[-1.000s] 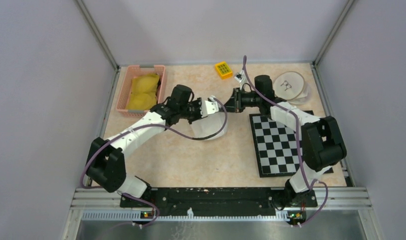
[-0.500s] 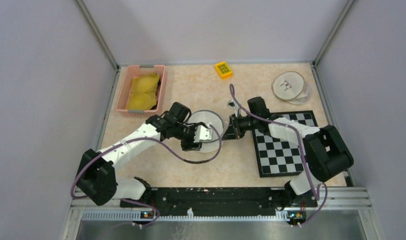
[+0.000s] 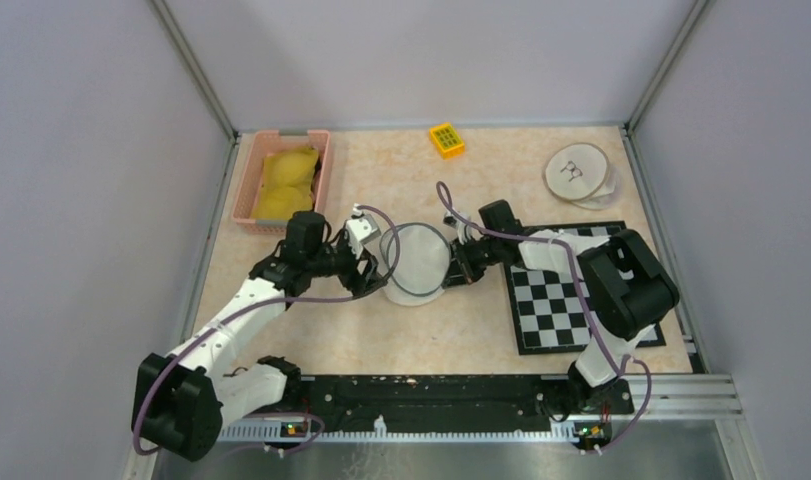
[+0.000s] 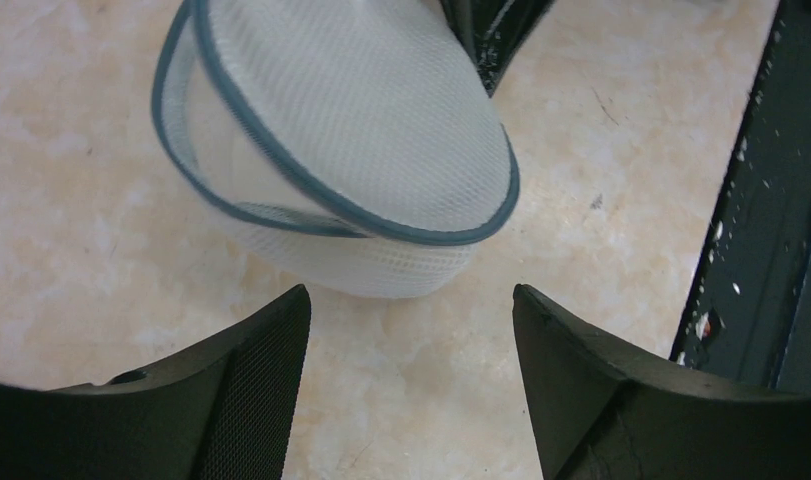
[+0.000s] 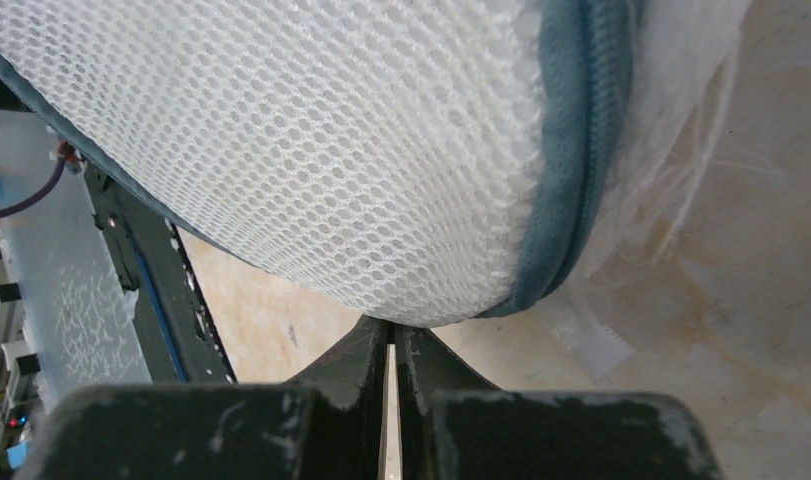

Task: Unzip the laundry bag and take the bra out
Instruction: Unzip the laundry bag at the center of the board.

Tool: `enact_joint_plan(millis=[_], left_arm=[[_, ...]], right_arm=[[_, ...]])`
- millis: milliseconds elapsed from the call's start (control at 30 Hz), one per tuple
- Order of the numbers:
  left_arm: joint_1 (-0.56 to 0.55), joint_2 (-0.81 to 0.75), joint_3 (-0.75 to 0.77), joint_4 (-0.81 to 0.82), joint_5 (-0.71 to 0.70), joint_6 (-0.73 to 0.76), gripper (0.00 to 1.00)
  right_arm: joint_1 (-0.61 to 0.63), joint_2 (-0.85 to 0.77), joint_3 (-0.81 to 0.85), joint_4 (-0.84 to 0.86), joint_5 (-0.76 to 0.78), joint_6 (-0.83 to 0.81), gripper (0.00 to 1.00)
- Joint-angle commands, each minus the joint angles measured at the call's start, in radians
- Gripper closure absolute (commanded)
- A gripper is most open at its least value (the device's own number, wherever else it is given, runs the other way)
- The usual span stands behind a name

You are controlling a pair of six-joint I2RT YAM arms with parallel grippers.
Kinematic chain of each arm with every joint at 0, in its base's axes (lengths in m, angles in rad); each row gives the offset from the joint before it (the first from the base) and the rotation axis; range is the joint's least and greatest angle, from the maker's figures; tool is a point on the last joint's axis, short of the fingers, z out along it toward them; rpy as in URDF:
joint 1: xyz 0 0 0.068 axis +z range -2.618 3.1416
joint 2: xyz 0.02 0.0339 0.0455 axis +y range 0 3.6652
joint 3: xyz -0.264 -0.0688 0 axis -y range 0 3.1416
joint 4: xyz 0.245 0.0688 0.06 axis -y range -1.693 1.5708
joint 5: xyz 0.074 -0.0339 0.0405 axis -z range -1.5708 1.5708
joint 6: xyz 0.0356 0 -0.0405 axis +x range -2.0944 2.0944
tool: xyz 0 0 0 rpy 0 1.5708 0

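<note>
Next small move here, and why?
Probably open the right gripper and release the laundry bag: it rests on the table, the left gripper is open and clear of it, and a yellow bra-like item lies in the pink basket.

Table (image 3: 461, 325): basket (image 3: 241, 190), laundry bag (image 3: 416, 265), checkerboard (image 3: 556, 300), discs (image 3: 578, 172)

Open tabletop (image 3: 411, 335) in front of and behind the laundry bag (image 3: 416, 262), chessboard (image 3: 556, 300) close right, pink basket (image 3: 243, 190) far left.
</note>
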Motion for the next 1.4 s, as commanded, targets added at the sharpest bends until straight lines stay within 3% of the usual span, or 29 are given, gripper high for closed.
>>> enact_joint_plan(millis=[0, 33, 167, 300, 367, 433, 600, 800, 1033, 1200, 1367], left_arm=[[0.027, 0.030, -0.045, 0.226, -0.090, -0.264, 0.21], [0.037, 0.048, -0.049, 0.238, -0.093, -0.286, 0.21], [0.081, 0.113, -0.034, 0.256, -0.007, -0.326, 0.25], [0.154, 0.112, -0.025, 0.257, 0.198, -0.329, 0.30], [0.177, 0.091, -0.015, 0.233, 0.275, -0.303, 0.31], [0.186, 0.068, 0.030, 0.137, 0.282, -0.213, 0.31], [0.202, 0.068, 0.119, -0.015, 0.200, 0.002, 0.31], [0.203, 0.166, 0.203, -0.115, 0.234, 0.340, 0.32], [0.197, 0.313, 0.319, -0.283, 0.246, 0.677, 0.37], [0.157, 0.320, 0.292, -0.318, 0.253, 0.724, 0.41], [0.044, 0.249, 0.215, -0.340, 0.214, 0.726, 0.45]], right_arm=[[-0.003, 0.018, 0.092, -0.037, 0.053, -0.113, 1.00], [-0.009, 0.023, 0.109, -0.053, 0.061, -0.126, 1.00], [-0.035, 0.036, 0.189, -0.119, 0.057, -0.146, 0.81], [-0.087, 0.011, 0.270, -0.189, 0.075, -0.172, 0.59], [-0.133, -0.004, 0.321, -0.236, 0.078, -0.165, 0.45], [-0.171, -0.020, 0.398, -0.305, 0.072, -0.159, 0.37], [-0.191, -0.095, 0.400, -0.392, 0.032, -0.119, 0.36], [-0.184, -0.183, 0.159, -0.250, -0.141, 0.044, 0.36], [-0.106, -0.161, 0.011, -0.169, -0.168, 0.051, 0.43], [-0.088, -0.073, 0.031, -0.113, -0.162, 0.076, 0.47], [-0.088, 0.039, 0.097, -0.083, -0.164, 0.079, 0.51]])
